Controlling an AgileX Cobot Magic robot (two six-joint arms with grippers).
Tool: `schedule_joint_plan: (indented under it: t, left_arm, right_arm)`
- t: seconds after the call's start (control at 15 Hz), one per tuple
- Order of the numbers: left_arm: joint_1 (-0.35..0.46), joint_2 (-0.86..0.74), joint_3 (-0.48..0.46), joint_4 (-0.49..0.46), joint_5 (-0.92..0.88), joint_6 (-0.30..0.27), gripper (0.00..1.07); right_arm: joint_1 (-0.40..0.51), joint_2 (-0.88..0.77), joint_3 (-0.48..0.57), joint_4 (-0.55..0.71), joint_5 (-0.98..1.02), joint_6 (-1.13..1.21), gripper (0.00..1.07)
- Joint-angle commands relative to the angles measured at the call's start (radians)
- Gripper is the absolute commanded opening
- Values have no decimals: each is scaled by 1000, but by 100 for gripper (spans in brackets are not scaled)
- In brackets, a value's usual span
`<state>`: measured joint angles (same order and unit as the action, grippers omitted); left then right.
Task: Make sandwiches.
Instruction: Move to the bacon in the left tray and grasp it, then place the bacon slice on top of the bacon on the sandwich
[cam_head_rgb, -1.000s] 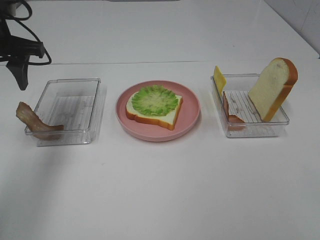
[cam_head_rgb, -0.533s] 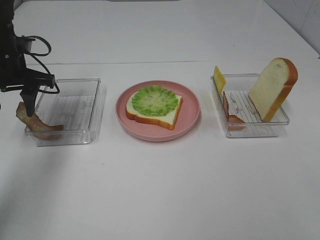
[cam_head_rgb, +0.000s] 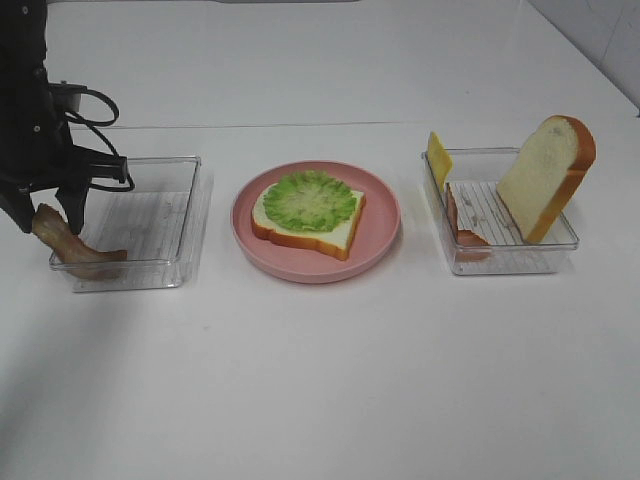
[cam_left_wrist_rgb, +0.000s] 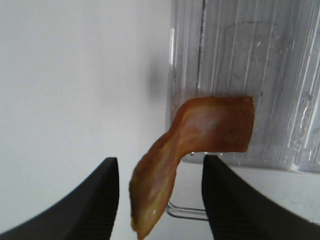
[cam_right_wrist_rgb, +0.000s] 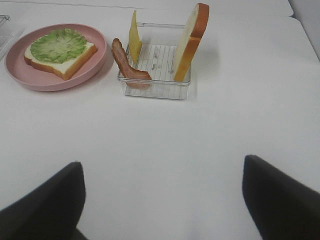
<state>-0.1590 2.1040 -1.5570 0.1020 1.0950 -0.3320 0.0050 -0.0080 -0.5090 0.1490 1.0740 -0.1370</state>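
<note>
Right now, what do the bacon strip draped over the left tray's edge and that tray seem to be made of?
Bacon strip: probably soft, rubbery plastic with a slight sheen; it curves limply over the rim. Tray: clear rigid plastic, glossy; the table and its ribbed floor show through the walls.

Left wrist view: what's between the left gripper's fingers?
The bacon strip's free end, hanging over the tray wall; that view shows gaps either side.

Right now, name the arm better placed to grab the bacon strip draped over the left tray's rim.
Left. The left gripper straddles that bacon strip, jaws apart; the right gripper hangs far from it.
</note>
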Motion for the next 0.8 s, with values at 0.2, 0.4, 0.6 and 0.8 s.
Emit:
schedule_joint_plan:
  t: [0.2,0.4,0.6,0.8]
  left_arm:
    - [-1,20,5,-16,-6,-10,19]
    - [-1,20,0,-15,-3,-10,0]
    - [-4,-6,-5,-32,5,-8,0]
    - [-4,-61,-54,-85,4,10,0]
  right_arm:
    - [-7,-12,2,-4,-12,-1,80]
    - [-7,-12,2,-4,-12,-1,80]
    - [-7,-12,2,-4,-12,-1,80]
    - [-7,-12,2,-4,-12,-1,80]
